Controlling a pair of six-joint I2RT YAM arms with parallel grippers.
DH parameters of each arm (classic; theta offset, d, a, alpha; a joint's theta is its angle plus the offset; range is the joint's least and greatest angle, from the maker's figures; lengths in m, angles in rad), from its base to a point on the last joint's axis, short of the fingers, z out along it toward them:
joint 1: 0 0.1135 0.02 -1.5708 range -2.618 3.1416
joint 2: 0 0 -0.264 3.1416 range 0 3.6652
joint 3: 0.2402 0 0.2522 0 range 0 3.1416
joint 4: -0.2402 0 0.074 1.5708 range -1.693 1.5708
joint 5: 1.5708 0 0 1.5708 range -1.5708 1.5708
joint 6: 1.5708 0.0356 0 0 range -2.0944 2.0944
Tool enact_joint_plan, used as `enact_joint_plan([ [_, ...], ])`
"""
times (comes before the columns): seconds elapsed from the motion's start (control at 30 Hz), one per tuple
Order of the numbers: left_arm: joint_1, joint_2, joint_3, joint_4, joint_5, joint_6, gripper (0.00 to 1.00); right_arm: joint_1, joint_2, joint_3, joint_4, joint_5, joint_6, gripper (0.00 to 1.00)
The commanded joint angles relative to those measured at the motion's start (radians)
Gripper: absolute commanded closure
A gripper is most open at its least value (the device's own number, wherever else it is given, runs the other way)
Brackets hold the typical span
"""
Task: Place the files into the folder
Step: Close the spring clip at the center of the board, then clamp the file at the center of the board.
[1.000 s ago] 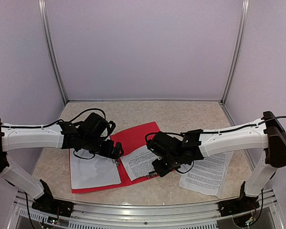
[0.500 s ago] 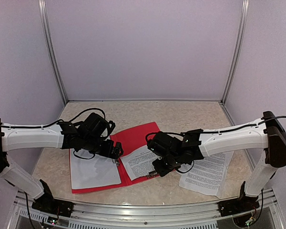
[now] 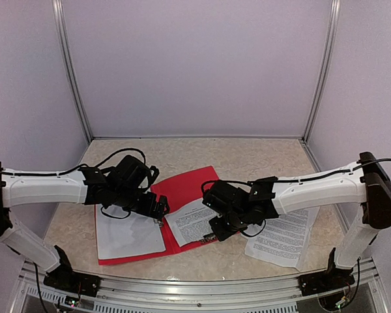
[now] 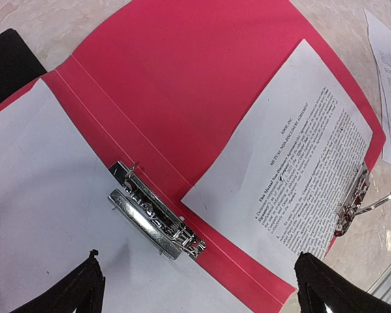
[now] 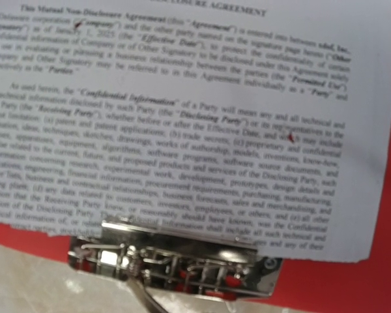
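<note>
From above, the red folder [image 3: 189, 186] lies open on the bench [image 3: 247, 156]. A blank sheet [image 3: 127, 235] is on its left flap and a printed sheet [image 3: 190, 222] on its right. A second printed sheet [image 3: 283, 238] lies beside the folder.

Left wrist: the left jaws stand wide apart above the ring clip [image 4: 156, 218].

Right wrist: the right jaws are together, and the edge clip [image 5: 176, 257] overlaps the printed sheet's edge.

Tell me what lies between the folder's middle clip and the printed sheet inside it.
Only bare red folder, creased at its spine, separates the middle clip from the printed sheet; the left wrist view shows it.
</note>
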Motion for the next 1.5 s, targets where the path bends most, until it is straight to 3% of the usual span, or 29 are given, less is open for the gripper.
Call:
enact_joint_plan([
  [0.0, -0.014, 0.001, 0.019, -0.014, -0.015, 0.022, 0.01, -0.006, 0.01, -0.03, -0.013, 0.003, 0.013, 1.0],
  [0.33, -0.092, -0.036, -0.062, 0.113, 0.06, 0.111, 0.04, -0.007, 0.002, -0.057, 0.005, 0.004, 0.022, 1.0],
  [0.67, -0.192, -0.044, -0.249, 0.498, 0.185, 0.245, 0.19, -0.018, 0.005, -0.092, 0.048, -0.017, 0.027, 1.0],
  [1.07, -0.318, 0.23, -0.14, 0.636, 0.194, 0.48, 0.28, -0.036, 0.007, -0.131, 0.098, -0.048, 0.023, 1.0],
  [1.23, -0.367, 0.311, -0.144, 0.778, 0.134, 0.593, 0.36, -0.05, 0.002, -0.161, 0.143, -0.08, 0.026, 1.0],
  [1.47, -0.373, 0.386, -0.159, 0.877, 0.096, 0.621, 0.5, -0.062, -0.011, -0.186, 0.168, -0.096, 0.027, 1.0],
])
